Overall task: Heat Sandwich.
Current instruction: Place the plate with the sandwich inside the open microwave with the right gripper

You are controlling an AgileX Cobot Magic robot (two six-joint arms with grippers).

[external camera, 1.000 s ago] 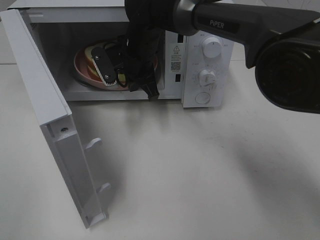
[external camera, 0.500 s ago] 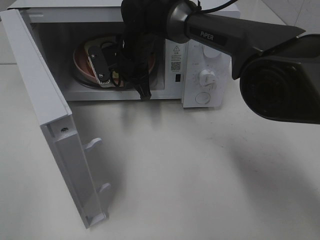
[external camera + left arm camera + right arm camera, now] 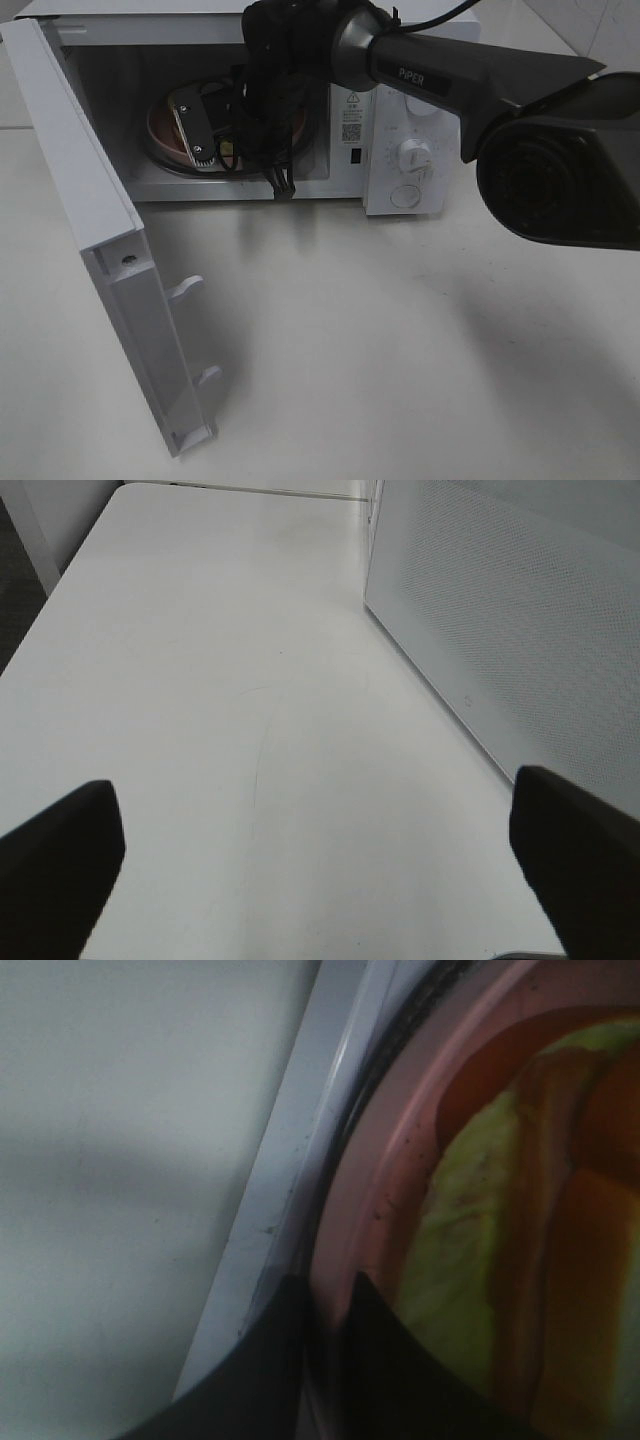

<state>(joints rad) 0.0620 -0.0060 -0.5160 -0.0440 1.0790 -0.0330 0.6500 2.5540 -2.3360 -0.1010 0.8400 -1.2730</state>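
Here, a plain white counter [image 3: 400, 350] fills the scene, with pale tiles beyond it. One white microwave [image 3: 345, 130] stands on it, its one door [image 3: 90, 200] swung wide and two knobs [image 3: 413, 155] on its panel. Inside lies one pink plate [image 3: 390, 1130] bearing the one sandwich [image 3: 460, 1250]. Your right hand [image 3: 328, 1305] straddles the plate's rim; you cannot tell whether it pinches. Your left hand [image 3: 315, 820] hovers over the counter beside the microwave, fingers wide apart.
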